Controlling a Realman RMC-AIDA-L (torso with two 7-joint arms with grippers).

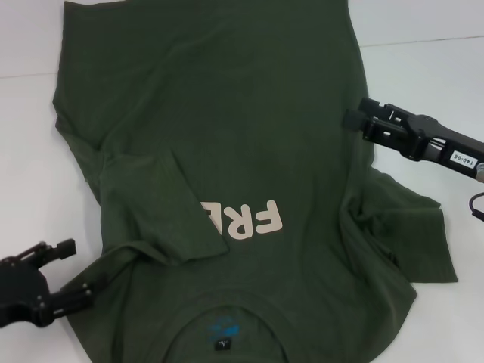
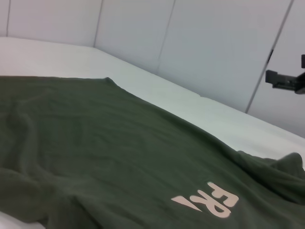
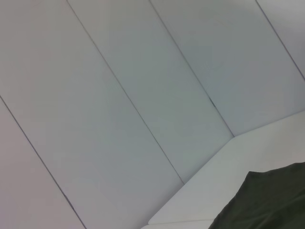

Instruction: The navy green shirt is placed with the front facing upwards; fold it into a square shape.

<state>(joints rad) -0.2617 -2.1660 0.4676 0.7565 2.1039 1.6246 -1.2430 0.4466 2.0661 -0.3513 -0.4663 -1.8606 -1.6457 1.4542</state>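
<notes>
Midway through the fold, the navy green shirt (image 1: 242, 174) lies front-up across the middle of the white desk (image 1: 423, 68), collar toward the near edge and hem toward the far edge. One sleeve (image 1: 144, 208) on the robot's left is already turned in over the chest, covering part of the pale "FREE!" lettering (image 1: 242, 219); the opposite sleeve (image 1: 404, 234) lies bunched and unfolded toward the desk's right edge. The left gripper (image 1: 64, 268) rests near the near-left corner beside the shoulder, jaws apart and holding nothing. The right gripper (image 1: 363, 121) hovers at the shirt's right side seam, jaws apart too (no cloth between them). To do the next step well, it would likely need to pinch the crumpled sleeve at its outer edge, lift it clear, and lay it flat across the chest, matching the first fold so both sides run parallel.
</notes>
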